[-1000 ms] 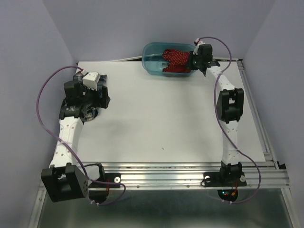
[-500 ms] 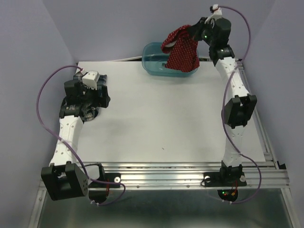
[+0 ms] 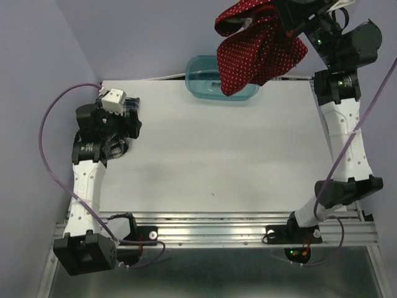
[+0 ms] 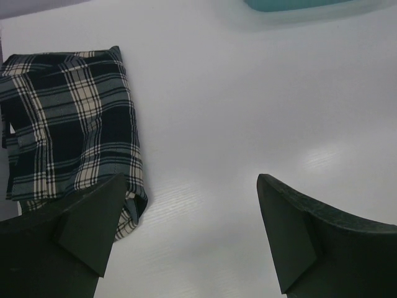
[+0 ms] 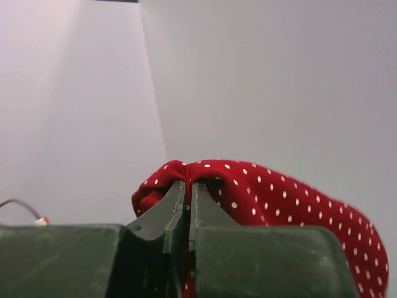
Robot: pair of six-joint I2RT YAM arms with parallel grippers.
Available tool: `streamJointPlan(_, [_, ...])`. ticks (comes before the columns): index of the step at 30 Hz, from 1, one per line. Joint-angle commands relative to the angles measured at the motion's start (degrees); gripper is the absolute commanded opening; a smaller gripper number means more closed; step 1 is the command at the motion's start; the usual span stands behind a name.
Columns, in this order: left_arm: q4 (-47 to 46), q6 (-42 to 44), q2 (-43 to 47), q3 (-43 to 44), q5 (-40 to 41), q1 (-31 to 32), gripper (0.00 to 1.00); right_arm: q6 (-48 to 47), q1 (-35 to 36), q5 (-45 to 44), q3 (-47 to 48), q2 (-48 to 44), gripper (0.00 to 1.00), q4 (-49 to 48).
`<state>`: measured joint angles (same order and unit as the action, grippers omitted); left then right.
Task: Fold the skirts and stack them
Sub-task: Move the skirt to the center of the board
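- Your right claw (image 5: 188,186) is pinched tight on the red skirt (image 3: 257,59), jaws almost touching, with a ridge of cloth bunched just past the tips
- The red skirt hangs in a lump below that claw and off to its left, high in the air, above the teal tub (image 3: 201,77) and not touching it or the table (image 3: 217,161)
- Your left claw (image 4: 191,180) is wide apart and holds nothing, hovering well above the table
- The plaid skirt (image 4: 68,124) lies on the table just ahead and to the left of the left claw, its near corner right by the left finger
- It looks already folded into a rough rectangle, so I'd call the task about half done
- Step in hand, as I read it: getting the red skirt out of the tub and over to bare table for folding
- The next move calls for bringing the right claw down and in toward the bare table ahead and to the right of the left claw
- You hold a single pinch on a bunched part, so the skirt will likely land crumpled
- Plan on the left claw catching a hem and pulling it flat before any fold
- Watch the loose lower edge, it could snag the tub rim or swing on the way down
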<state>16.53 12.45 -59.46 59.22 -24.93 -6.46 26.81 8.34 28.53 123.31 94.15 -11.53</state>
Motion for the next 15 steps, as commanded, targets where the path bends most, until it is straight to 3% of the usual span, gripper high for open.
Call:
streamJointPlan(1, [-0.01,4.58,2.5,1.95,-4.07,0.13,0.99,0.18,0.54,6.35,-15.14,-5.01,0.01,1.59])
streamJointPlan(9, [5.7,18.02,4.26,-1.73,-13.73,0.22,0.98,-6.24,3.25,11.54,-42.93,-11.97,0.01,7.92])
streamJointPlan(15, [6.23,32.17,8.04,-9.8,-21.12,1.27,0.94,-9.21,9.04,18.29,-49.29,-6.09,0.01,11.35])
